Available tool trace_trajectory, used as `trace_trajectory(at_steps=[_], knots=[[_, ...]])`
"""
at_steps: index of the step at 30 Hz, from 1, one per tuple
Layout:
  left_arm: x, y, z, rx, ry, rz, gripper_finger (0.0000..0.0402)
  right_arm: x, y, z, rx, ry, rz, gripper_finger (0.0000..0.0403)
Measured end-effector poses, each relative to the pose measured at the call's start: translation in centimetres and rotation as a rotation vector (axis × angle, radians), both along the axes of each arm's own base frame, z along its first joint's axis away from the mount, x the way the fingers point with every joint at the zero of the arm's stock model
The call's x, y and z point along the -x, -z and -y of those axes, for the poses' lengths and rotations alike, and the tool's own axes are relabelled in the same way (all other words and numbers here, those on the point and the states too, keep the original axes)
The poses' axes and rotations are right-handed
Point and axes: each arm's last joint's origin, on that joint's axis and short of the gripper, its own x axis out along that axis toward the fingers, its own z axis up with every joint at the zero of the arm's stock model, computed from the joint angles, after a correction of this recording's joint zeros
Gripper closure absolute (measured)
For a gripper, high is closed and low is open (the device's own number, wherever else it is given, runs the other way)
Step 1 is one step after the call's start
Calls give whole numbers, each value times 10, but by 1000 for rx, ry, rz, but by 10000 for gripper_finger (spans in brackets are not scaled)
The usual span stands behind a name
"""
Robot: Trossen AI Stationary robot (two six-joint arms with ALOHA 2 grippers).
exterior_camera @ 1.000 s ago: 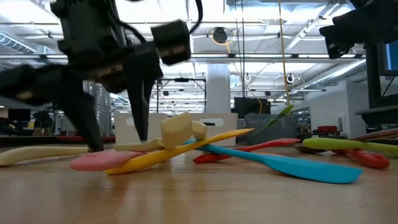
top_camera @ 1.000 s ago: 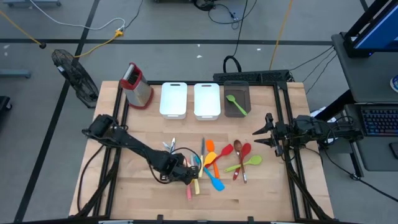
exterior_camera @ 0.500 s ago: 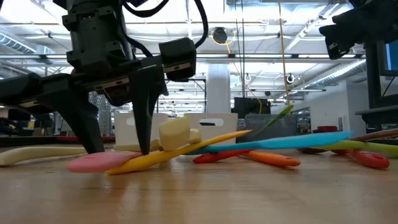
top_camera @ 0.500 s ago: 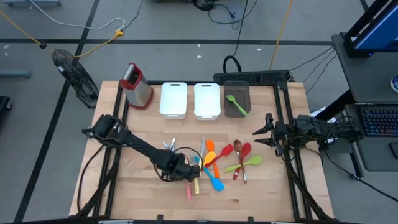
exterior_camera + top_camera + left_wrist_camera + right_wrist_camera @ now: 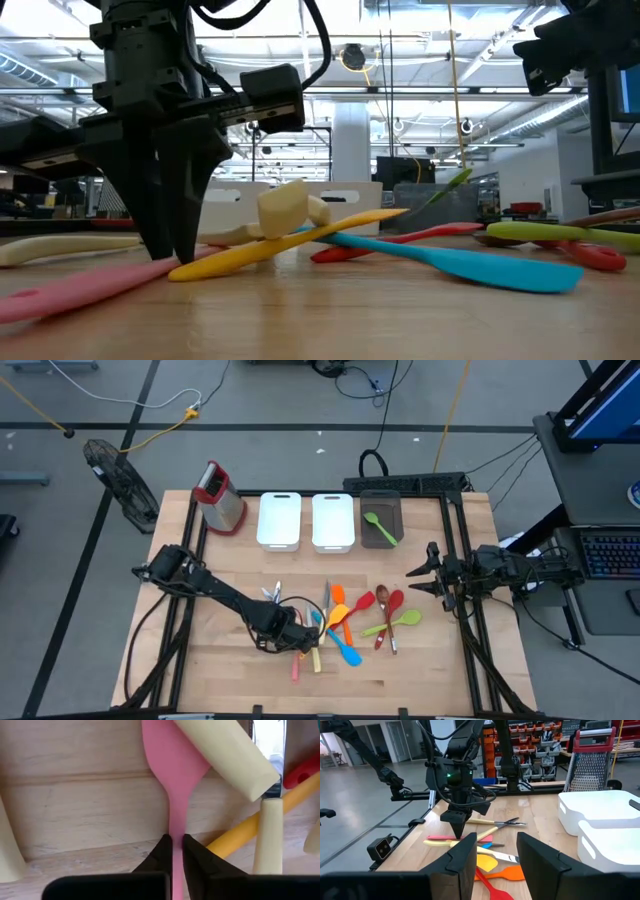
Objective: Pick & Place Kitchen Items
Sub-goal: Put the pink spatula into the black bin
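Where it meets the table, left hand (image 5: 172, 851) clamps pink spatula (image 5: 172, 760) handle.

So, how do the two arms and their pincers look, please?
Both arms are black, jointed, with black cables looped along them. The left pincer has two thin tapering black fingers; the right pincer has broad, angular black fingers. A green light glows on the left wrist.

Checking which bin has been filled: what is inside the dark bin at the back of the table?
One green spoon lies in the dark bin, slanting across it. Nothing else shows inside, though whatever sits beneath the spoon is covered.
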Motion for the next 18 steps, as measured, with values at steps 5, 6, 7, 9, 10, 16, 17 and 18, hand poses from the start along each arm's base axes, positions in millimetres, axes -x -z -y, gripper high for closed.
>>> trace_trajectory(at_steps=[5,6,7,9,10,16,17,18], knots=[[1,-2,1,-9,17,11,395,0,0,0,0,0,0,271],[1,-2,1,-13,18,12,394,0,0,0,0,0,0,271],[1,-3,1,-13,18,13,393,0,0,0,0,0,0,271],[1,-4,1,-12,18,16,396,0,0,0,0,0,0,271],[1,-4,2,-13,20,17,397,0,0,0,0,0,0,271],[2,-4,3,-15,20,19,398,0,0,0,0,0,0,271],[2,-4,3,-15,20,19,399,0,0,0,0,0,0,271],[2,-4,3,-14,20,19,399,0,0,0,0,0,0,271]])
